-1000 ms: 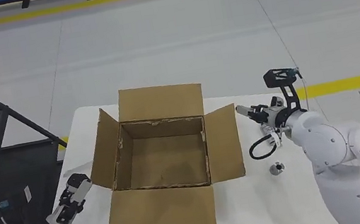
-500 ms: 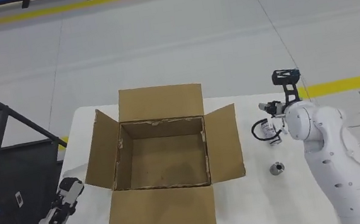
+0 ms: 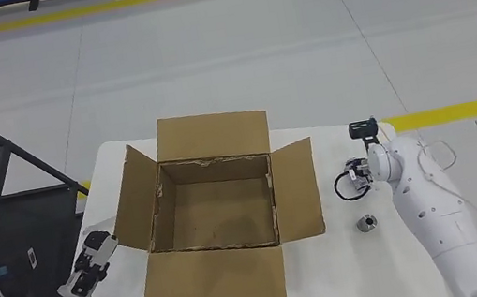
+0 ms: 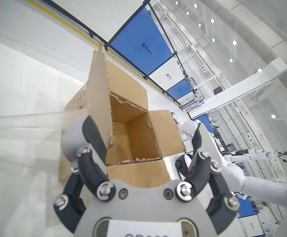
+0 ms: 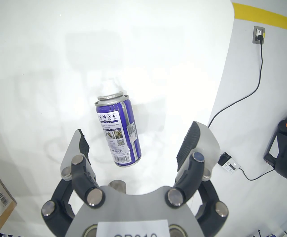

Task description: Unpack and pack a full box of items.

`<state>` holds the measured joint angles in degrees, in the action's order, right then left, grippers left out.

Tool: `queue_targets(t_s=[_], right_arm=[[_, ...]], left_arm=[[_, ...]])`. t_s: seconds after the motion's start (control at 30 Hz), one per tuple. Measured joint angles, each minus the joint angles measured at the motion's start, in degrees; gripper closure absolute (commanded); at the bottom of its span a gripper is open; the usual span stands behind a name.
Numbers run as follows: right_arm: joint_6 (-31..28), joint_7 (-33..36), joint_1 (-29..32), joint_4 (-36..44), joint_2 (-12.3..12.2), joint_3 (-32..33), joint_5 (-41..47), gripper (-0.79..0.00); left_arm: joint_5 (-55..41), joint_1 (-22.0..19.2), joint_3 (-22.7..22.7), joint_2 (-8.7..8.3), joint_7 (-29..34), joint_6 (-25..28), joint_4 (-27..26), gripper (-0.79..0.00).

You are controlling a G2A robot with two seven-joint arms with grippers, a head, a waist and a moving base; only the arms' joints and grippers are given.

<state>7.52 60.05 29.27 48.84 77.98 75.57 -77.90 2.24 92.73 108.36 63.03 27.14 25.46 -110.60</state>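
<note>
- Fingers [image 5: 190, 139] of the right gripper [image 5: 137, 134] are spread wide with nothing held. The purple cylindrical metal spray can [image 5: 118, 132] with a white nozzle is seen between and just beyond them.
- Fingers of the left gripper [image 4: 143, 128] are likewise apart and empty, close to a side flap of the open brown cardboard box [image 4: 127, 107].
- In the top view the can [image 3: 365, 222] is found right of centre on the white table [image 3: 336, 275], near the box [image 3: 213, 137] but not touching it.
- The can is judged stiff, light to moderate in weight and smooth-walled, so slipping is to be expected under a weak pinch.
- A hold is best taken across the middle of the body, and the nozzle is to be avoided.
</note>
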Motion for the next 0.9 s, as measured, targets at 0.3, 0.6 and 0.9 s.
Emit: queue_targets(t_s=[0.3, 0.6, 0.9], right_arm=[[-3.3, -4.7, -4.5, -12.1, 1.0, -1.9, 2.8, -0.271], [-5.1, -8.6, -7.2, -15.7, 1.5, -2.4, 5.2, 0.000], [-4.7, -10.7, -2.9, 2.8, -0.5, 3.6, 9.4, 0.000]], left_arm=[[0.2, 0.0, 0.0, -0.08, -0.2, -0.4, 0.0, -0.785], [0.1, 0.2, 0.1, -0.13, -0.5, -0.3, -0.1, -0.785], [0.0, 0.6, 0.0, -0.17, -0.6, 0.1, -0.3, -0.785]])
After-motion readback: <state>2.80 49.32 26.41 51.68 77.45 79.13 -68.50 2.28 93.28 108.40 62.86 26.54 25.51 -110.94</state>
